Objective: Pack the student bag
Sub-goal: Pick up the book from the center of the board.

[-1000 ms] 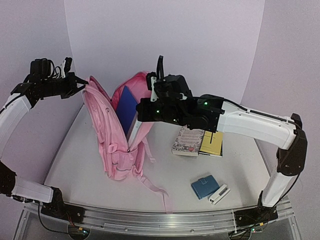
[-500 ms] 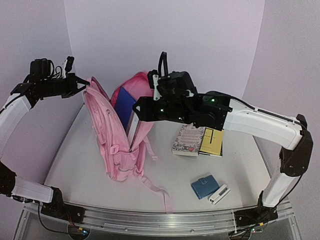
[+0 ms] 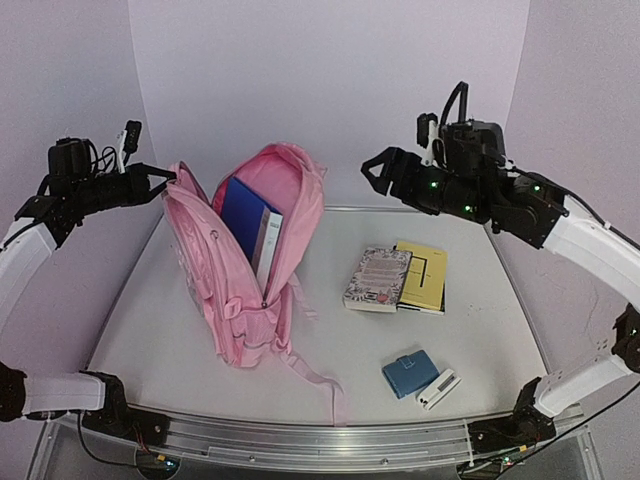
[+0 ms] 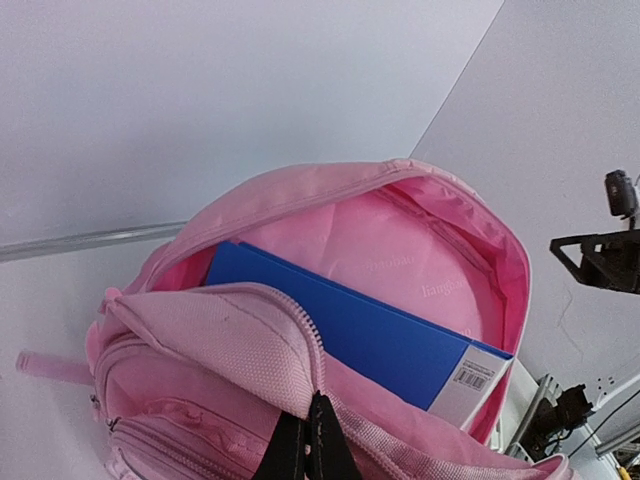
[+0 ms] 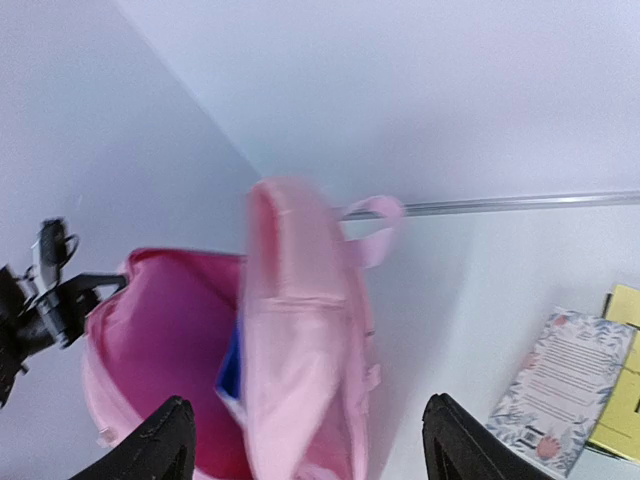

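Far left: pinches the zip edge of the student bag point(image 3: 225, 290) with the left gripper point(image 3: 168, 176), fingers pressed together on the fabric. Left of centre on the table point(image 3: 330, 350): stands upright, mouth gaping, blue folder point(image 3: 240, 210) inside. Right: hovers off the table, right gripper point(image 3: 375, 175) spread wide and empty, floral book point(image 3: 378, 280) flat below.

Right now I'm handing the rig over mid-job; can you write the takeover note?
Left end effector: shut on the front panel of the student bag, holding its mouth open.
Right end effector: open, empty, raised to the right of the bag.
Done: blue folder stands inside the bag.
Left: floral book, yellow book, blue wallet and white gadget lie on the table.
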